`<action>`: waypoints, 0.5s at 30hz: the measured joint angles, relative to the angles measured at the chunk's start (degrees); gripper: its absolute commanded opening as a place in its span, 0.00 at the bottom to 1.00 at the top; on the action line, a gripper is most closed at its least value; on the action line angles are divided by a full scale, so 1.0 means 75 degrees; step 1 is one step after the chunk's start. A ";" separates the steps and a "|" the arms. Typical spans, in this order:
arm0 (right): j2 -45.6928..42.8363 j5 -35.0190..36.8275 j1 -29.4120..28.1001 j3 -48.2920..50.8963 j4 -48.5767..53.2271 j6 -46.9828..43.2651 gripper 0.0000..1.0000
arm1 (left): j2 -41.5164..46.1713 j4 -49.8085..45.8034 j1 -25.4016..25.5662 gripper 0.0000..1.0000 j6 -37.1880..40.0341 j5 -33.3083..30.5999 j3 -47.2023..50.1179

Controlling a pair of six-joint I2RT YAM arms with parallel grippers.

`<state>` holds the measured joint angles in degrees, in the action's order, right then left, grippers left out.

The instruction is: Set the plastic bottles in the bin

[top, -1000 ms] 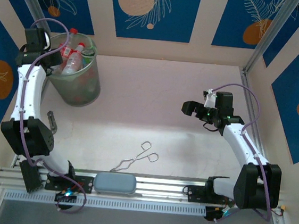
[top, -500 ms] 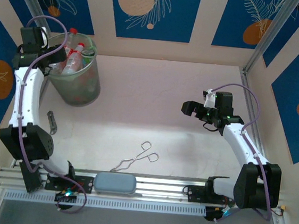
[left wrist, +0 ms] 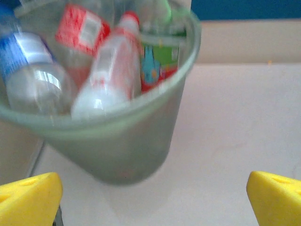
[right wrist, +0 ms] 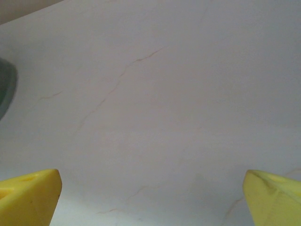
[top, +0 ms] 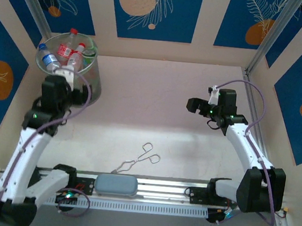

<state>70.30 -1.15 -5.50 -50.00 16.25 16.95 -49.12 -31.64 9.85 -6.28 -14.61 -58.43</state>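
Plastic bottles (top: 65,55) sit heaped in the bin (top: 89,87) at the table's far left, the job apparently done, while the left gripper (left wrist: 154,193) just beside it and the right gripper (right wrist: 151,190), well apart, gape wide and empty.

The bin (left wrist: 127,150) at the tabletop's far left corner was translucent grey-green plastic, frosted and dully sheened. The plastic bottles (left wrist: 109,70) inside were clear and glossy, with printed labels. The tabletop (right wrist: 150,94) was pale, smooth and matt, with faint stone-like hairline veins. The tongs (top: 138,160) by the near edge were bright bare metal. The left gripper (left wrist: 153,200) had matt, opaque yellow plastic fingertips (left wrist: 29,197).
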 measured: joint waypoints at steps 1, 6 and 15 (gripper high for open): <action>-0.0026 0.0219 -0.0003 0.0000 -0.0003 -0.0050 0.99 | 0.0262 0.0058 0.0076 1.00 -0.0087 -0.0114 0.0393; -0.0221 0.1282 0.0009 0.0388 -0.0554 -0.0347 0.99 | 0.0787 0.0656 0.0402 1.00 -0.0425 -0.0667 0.2034; 0.0143 0.2547 0.0035 0.2017 -0.2326 -0.0749 0.99 | 0.0122 0.3488 0.0495 1.00 -0.0402 -0.1437 0.4570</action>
<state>71.37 17.96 -5.23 -34.87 -1.19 11.33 -48.21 -5.48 13.56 -9.30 -25.39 -24.16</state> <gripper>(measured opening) 0.991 0.998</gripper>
